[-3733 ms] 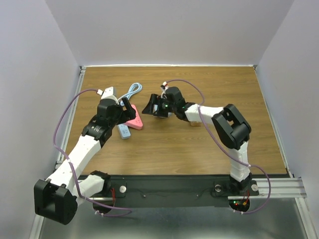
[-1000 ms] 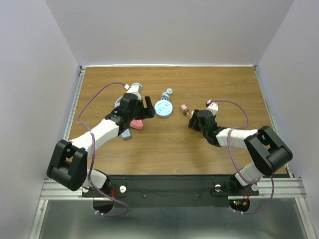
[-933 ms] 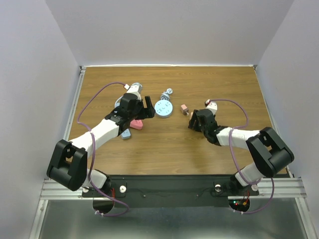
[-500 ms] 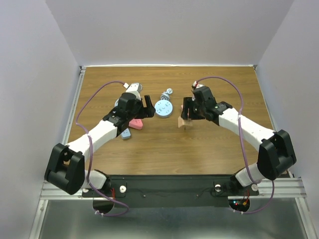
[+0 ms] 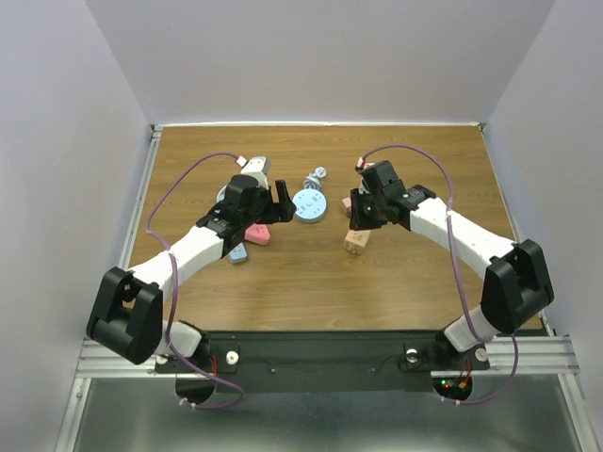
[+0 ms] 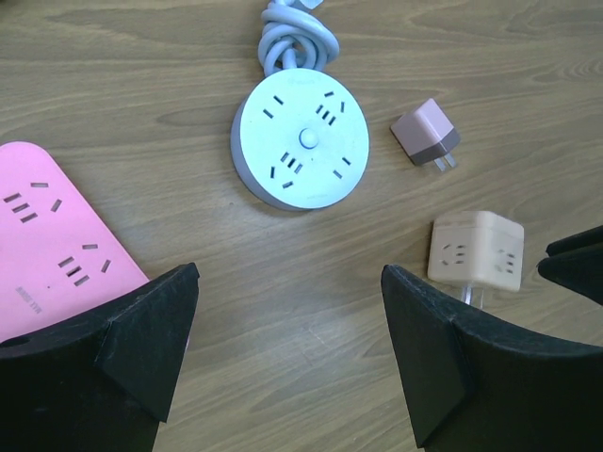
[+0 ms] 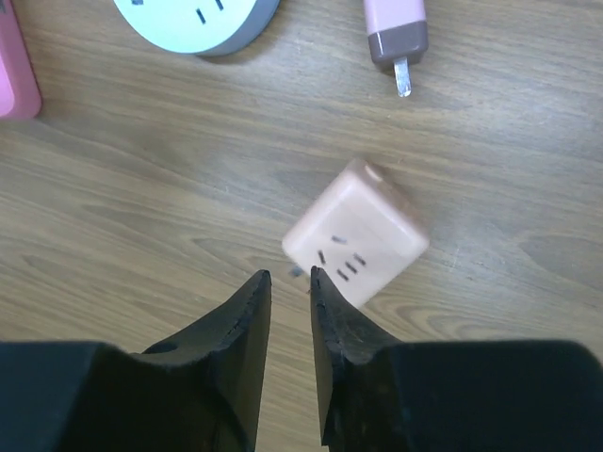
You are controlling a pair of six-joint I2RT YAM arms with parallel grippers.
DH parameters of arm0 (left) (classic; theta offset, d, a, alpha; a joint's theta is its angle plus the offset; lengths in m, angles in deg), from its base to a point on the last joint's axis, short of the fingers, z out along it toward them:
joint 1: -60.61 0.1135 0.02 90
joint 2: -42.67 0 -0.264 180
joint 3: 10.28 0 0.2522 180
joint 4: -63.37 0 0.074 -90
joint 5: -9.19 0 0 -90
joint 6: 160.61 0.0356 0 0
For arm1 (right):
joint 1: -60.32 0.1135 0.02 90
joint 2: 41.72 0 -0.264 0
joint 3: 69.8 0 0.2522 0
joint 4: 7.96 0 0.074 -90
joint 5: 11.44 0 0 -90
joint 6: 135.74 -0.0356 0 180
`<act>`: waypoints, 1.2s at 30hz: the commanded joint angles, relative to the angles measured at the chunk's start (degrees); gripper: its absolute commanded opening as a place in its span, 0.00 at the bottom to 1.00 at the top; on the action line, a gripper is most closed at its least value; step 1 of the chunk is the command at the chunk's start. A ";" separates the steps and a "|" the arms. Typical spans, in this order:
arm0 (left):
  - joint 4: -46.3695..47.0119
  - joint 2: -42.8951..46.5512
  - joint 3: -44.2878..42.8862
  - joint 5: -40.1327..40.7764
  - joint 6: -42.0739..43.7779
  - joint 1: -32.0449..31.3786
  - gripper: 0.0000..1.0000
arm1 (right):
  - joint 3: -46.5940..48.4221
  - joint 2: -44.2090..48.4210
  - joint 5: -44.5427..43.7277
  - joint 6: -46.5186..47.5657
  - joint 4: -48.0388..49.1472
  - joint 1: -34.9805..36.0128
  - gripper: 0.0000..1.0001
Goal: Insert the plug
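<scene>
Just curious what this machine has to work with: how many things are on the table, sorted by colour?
Pink: 2, strip and plug
Light blue: 2, round socket and small block
Beige: 1, cube
Total: 5

lab test cell: wood table (image 5: 283,282) boxed by plain white walls (image 5: 320,56), alu rail (image 5: 528,353) at front

pink plug (image 6: 426,133): small, prongs bare, flat on desk (image 6: 301,320), upper right | beige cube adapter (image 6: 476,250): sockets showing, below plug, apart from it | round pale-blue socket (image 6: 300,139): face up, upper centre, left of plug
</scene>
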State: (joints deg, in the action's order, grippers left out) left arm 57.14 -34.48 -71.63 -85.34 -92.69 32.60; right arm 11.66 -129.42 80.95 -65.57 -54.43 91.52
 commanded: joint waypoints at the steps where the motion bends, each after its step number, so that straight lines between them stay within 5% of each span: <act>1: 3.72 0.24 0.31 -0.30 0.99 -0.03 0.89 | -4.05 2.88 -0.37 -2.04 5.71 0.35 0.29; 7: 4.59 -0.11 0.57 -2.23 1.17 -0.12 0.89 | -5.83 4.73 -2.04 -3.37 7.40 0.35 0.35; 14: 8.20 0.60 0.41 -1.10 0.12 -6.87 0.90 | -6.70 10.08 -14.58 -8.46 7.57 -1.31 0.79; 17: 8.20 -2.56 -2.31 1.36 -1.46 -11.35 0.90 | -8.11 11.58 -19.07 -10.92 7.75 -3.68 0.90; 25: 4.43 -17.23 -13.39 8.31 -3.84 -21.20 0.90 | -15.66 17.37 -15.85 -13.82 12.66 -16.24 0.98; 35: -1.63 -27.70 -24.11 13.49 -4.81 -26.13 0.92 | -19.62 20.20 -8.90 -14.26 16.62 -21.88 1.00; 36: -2.25 -28.41 -24.39 14.11 -4.72 -26.30 0.99 | -19.89 20.03 -7.85 -14.27 17.06 -22.06 1.00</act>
State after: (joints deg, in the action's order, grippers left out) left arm 57.84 -61.78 -92.24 -74.98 -97.15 7.97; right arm -7.44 -110.04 69.54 -79.03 -42.41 70.65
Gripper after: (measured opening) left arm 0.932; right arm 0.997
